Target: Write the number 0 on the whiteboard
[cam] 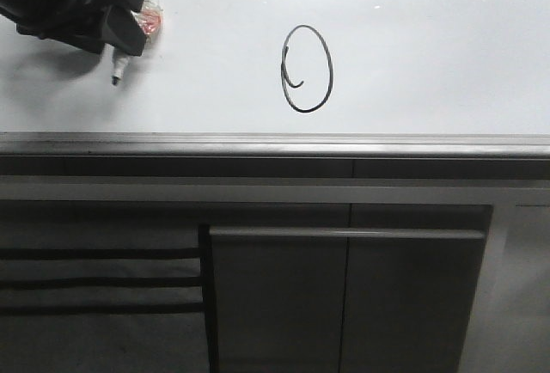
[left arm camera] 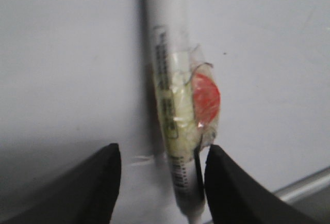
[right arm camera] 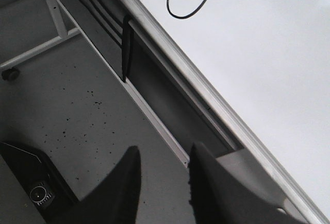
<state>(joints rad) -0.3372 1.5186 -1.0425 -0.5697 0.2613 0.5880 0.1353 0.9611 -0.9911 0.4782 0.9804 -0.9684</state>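
On the glossy white whiteboard (cam: 430,55), the front view shows the thin black hand-drawn number 0 (cam: 306,69) whole, with a hooked stroke inside its left edge. The front view and the left wrist view show the left pincer (left arm camera: 162,180) spread around a white marker (left arm camera: 172,131) wrapped in tape. Only the right wrist view shows the right pincer (right arm camera: 164,177), spread and holding nothing, over grey floor (right arm camera: 77,90).

Count: 1 whiteboard (cam: 447,55), 1 drawn number 0 (cam: 307,69), 1 marker (cam: 120,64), 2 pincers: left pincer (cam: 120,21), right pincer (right arm camera: 162,182).
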